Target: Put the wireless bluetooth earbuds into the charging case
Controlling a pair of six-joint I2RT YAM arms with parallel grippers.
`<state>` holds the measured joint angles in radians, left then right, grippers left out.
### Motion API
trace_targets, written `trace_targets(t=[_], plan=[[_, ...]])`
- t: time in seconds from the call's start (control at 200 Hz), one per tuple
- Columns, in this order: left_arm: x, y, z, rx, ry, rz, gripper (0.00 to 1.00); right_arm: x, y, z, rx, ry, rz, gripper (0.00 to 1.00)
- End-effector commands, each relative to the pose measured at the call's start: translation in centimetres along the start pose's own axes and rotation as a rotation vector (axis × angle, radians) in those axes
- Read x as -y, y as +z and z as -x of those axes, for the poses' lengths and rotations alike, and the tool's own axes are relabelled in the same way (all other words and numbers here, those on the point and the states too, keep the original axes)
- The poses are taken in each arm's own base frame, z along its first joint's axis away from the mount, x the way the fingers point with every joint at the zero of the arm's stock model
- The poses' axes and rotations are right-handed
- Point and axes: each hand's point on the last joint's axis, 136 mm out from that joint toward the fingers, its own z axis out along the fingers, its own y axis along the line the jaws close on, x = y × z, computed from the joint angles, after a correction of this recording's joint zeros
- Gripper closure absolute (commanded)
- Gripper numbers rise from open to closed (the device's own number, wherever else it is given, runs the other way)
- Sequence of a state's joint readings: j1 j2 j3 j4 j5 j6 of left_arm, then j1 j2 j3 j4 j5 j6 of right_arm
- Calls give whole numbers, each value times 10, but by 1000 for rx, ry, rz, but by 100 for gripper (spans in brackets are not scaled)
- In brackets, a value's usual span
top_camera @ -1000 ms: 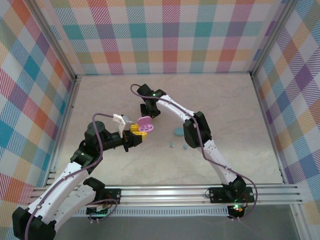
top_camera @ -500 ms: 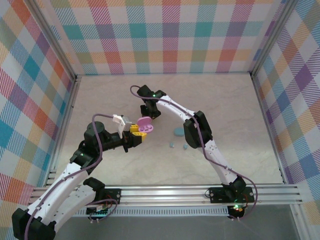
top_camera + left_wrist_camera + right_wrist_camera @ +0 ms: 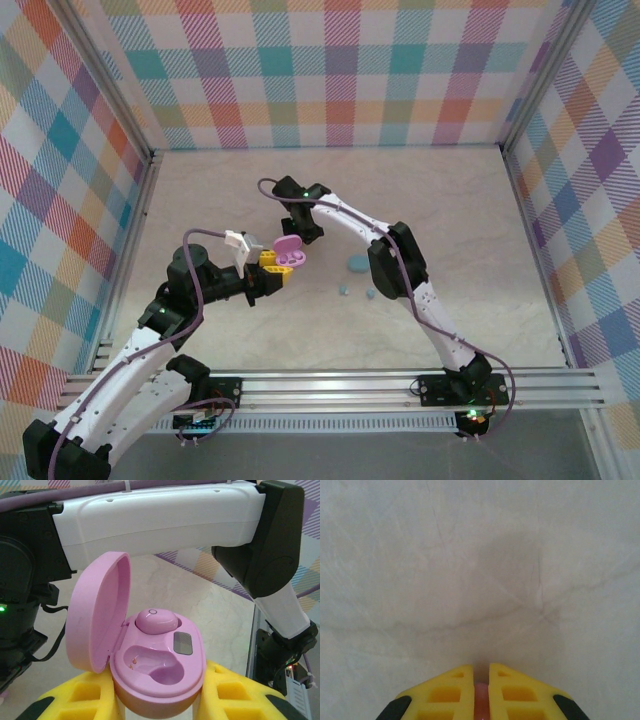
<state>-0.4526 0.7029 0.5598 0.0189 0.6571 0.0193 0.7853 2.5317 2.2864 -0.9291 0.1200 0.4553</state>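
One pinkish rounded earbud (image 3: 154,620) sat in the far socket of the pink oval plastic charging case (image 3: 165,677). Its hinged lid (image 3: 97,615) stood open to the left, and the near socket (image 3: 159,667) was bare. A small grey rectangular patch (image 3: 183,643) lay on the case's face beside the seated bud; I could read no marking on it.

My left gripper (image 3: 272,263) clamped the case's base between its yellow fingers (image 3: 240,697), holding it left of the table's middle. Just beyond the case, my right gripper (image 3: 480,672) pointed down at the pale marbled tabletop (image 3: 450,200). Its fingers were pressed almost together on a second pinkish bud (image 3: 481,700), a sliver of which showed between them.

From the left wrist, the white link of the right arm (image 3: 150,515) crossed close behind the open lid, blocking the table beyond. To the right, apart from the pink case, a light blue bud (image 3: 343,290) and another blue bud (image 3: 370,294) lay on the tabletop near a light blue oval case (image 3: 357,264). Plaid walls (image 3: 340,80) ringed the table.
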Motion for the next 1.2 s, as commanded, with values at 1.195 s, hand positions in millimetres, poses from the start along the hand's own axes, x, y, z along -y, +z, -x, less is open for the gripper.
trace_targets(t=[1.195], plan=[[-11,22,23,17,-11,-23,100,25,-341,-72,475,-220,-110,91]])
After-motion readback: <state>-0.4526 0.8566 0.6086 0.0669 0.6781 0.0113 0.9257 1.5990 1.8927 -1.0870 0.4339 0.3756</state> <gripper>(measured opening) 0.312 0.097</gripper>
